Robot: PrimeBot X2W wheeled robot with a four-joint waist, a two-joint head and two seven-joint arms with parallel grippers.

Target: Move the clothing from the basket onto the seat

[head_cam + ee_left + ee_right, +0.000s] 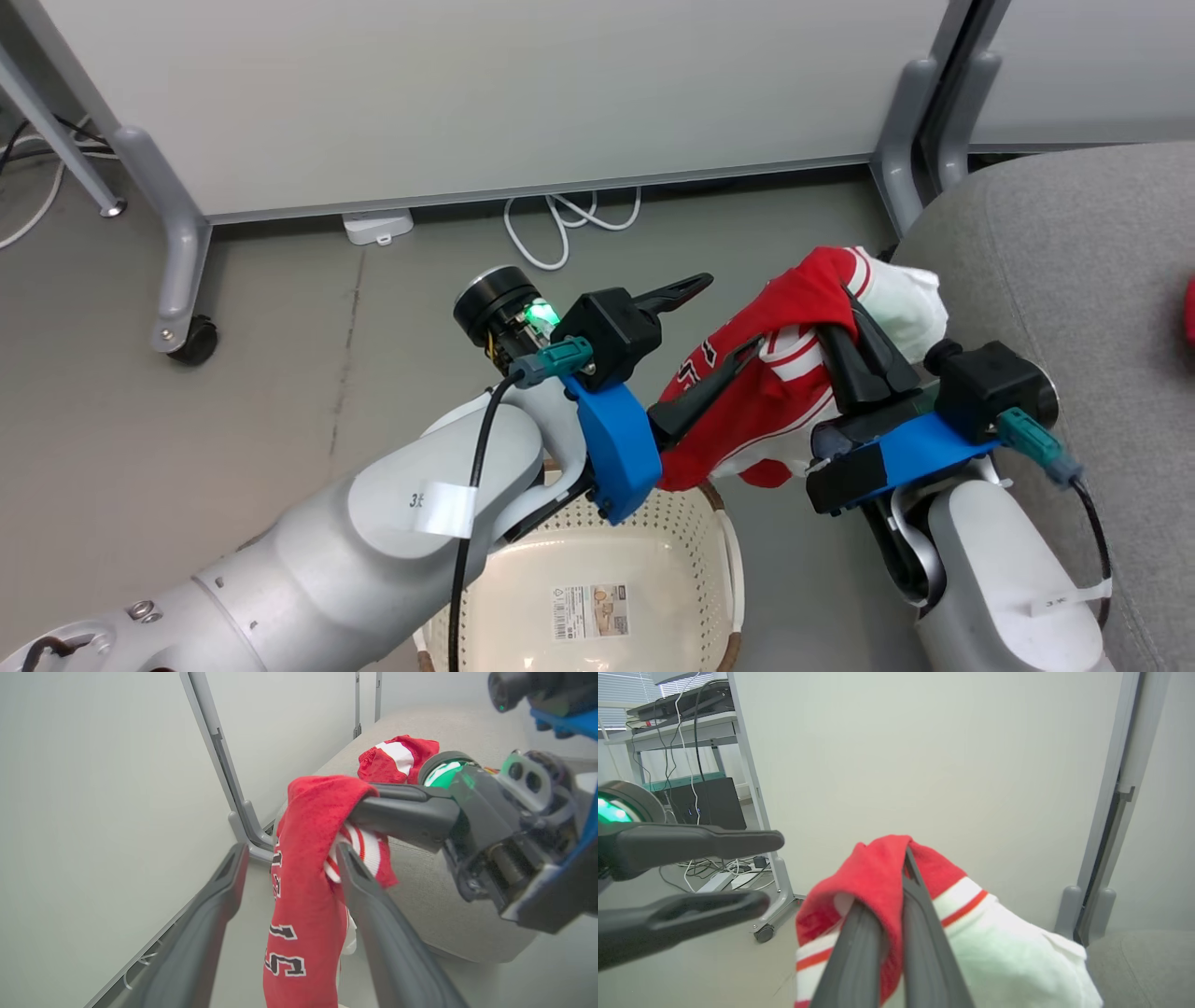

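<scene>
A red jersey with white stripes and black-and-white letters hangs in the air above the floor, between the basket and the seat. My right gripper is shut on its upper fold; in the right wrist view the two fingers pinch the red cloth. My left gripper stands open just left of the jersey. In the left wrist view the jersey hangs between its spread fingers. The cream basket sits below, only a label on its floor. Another red garment lies on the grey seat.
Pale partition panels stand behind, with grey legs and a caster. White cables and a small white box lie on the floor by the panel. A desk with wires is off to the left.
</scene>
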